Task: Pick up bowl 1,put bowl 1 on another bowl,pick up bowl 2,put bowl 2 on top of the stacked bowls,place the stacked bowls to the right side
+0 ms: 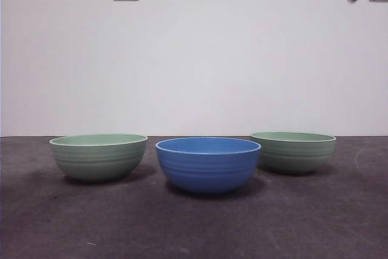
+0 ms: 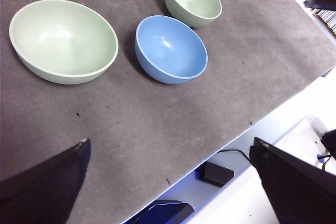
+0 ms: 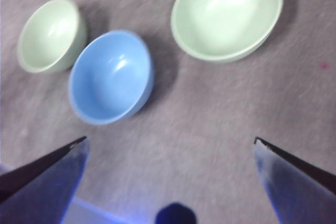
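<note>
Both end effectors hang spread and empty above three separate bowls, so the right end effector should descend squarely onto the right green bowl's (image 2: 63,40) rim before lifting it toward the blue bowl (image 2: 171,49).

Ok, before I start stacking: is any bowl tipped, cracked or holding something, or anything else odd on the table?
Nothing stands out. The blue bowl and both green bowls sit upright, apart and empty on the grey table, with no visible cracks or spills. Both end effectors are open, above the table.
</note>
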`<act>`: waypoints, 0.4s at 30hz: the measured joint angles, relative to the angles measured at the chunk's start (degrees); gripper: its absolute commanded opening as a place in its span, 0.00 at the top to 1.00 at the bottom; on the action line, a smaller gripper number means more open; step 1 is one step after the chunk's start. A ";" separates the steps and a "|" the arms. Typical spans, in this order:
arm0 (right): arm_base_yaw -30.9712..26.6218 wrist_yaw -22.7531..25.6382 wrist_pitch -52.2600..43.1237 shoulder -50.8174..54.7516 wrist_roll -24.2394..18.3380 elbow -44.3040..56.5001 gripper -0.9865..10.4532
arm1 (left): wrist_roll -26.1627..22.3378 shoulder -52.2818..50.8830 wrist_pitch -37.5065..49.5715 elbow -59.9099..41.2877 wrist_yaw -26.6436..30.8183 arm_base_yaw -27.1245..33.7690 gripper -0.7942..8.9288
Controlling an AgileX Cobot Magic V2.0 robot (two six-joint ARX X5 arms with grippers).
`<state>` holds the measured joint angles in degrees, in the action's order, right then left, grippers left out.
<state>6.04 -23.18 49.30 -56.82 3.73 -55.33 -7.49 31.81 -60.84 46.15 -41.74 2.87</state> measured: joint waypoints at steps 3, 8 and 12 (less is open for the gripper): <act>0.09 2.32 -4.13 -5.51 1.03 -0.24 0.37 | 0.00 0.00 0.00 0.00 0.00 0.00 0.15; 1.18 7.21 -10.14 -15.78 2.03 -1.92 0.37 | 0.00 0.00 0.00 0.00 0.00 0.00 0.15; 1.77 10.01 -13.81 -24.02 2.14 -5.31 0.37 | 0.00 0.00 0.00 0.00 0.00 0.00 0.15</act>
<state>7.81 -13.17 35.48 -80.84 5.87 -60.64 -7.49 31.81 -60.84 46.15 -41.74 2.87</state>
